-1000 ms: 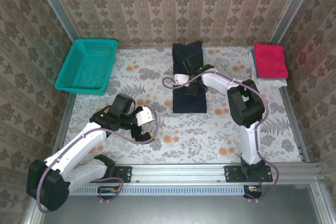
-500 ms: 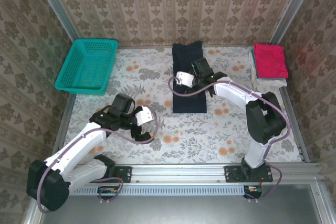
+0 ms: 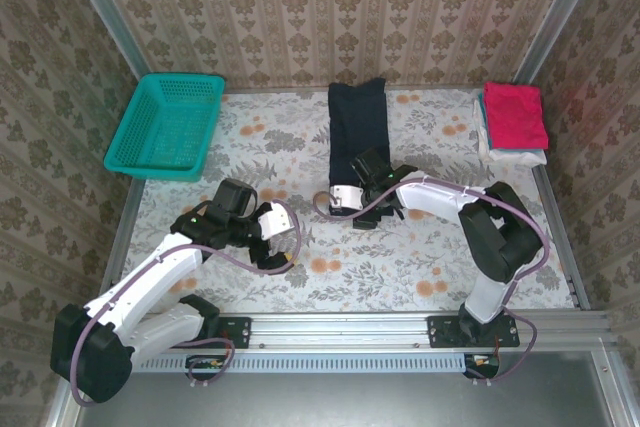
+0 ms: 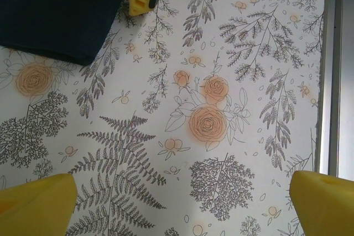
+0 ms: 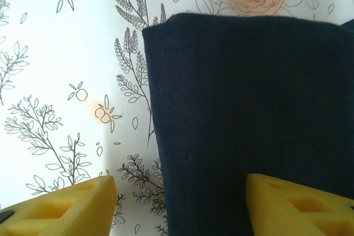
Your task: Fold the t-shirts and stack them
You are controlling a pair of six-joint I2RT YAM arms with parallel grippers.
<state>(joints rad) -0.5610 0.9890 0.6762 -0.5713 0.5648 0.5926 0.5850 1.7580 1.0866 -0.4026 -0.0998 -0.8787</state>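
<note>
Right fingers (image 5: 61,205) part-open, astride navy t-shirt (image 5: 249,98) edge — left fingers (image 4: 33,203) wide, empty

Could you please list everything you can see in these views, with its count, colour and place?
navy t-shirt: one, dark navy, long folded strip, far middle of the table
pink t-shirt: one, magenta, folded, far right corner, on top of the white one
white t-shirt: one, white, folded, under the pink one
basket: one, teal mesh, far left corner
table: one, floral-print cover
left gripper: open, above bare table, near left
right gripper: open, at the navy t-shirt's near end
</note>
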